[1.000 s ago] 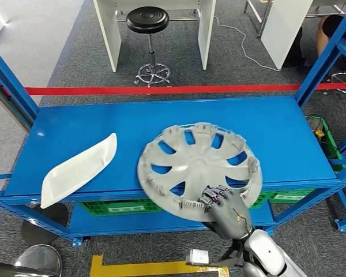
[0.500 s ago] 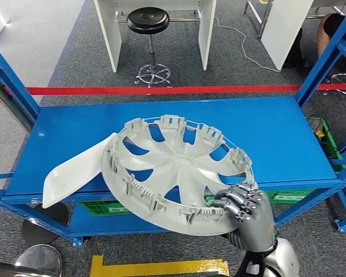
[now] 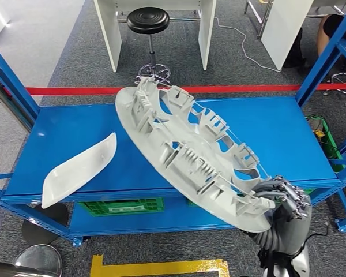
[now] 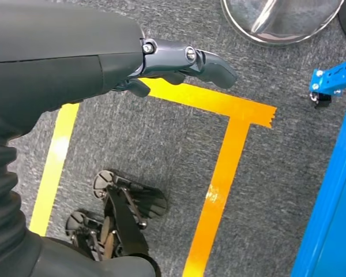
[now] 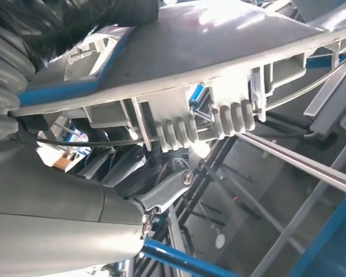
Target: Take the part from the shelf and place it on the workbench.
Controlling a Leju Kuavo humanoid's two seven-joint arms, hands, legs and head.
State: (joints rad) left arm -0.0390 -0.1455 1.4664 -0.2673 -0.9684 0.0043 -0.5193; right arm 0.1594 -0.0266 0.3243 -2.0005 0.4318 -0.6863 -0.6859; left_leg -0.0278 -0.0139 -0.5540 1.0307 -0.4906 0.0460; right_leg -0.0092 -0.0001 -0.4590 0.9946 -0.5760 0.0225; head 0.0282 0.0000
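- Wheel cover [image 3: 193, 151] is the part to move. It is big, round and grey. It sits in the middle of the head view, tipped up steeply, with its ribbed back side facing us.
- Right hand [image 3: 281, 203], in the lower right of the frame, holds the cover by one bit of its rim. The fingers [image 3: 289, 193] curl over that edge.
- Most of the cover sticks out far from the hand. I think it could swing, twist or slip out, because it is held at one spot only.
- Its low edge hangs near the front of the blue shelf [image 3: 271, 127]. It could bump there.
- Its high edge could knock the white curved piece [image 3: 78, 168] at the left.
- Left hand [image 4: 180, 60] hangs over the floor, fingers fairly straight, holding nothing, so it gives no help.
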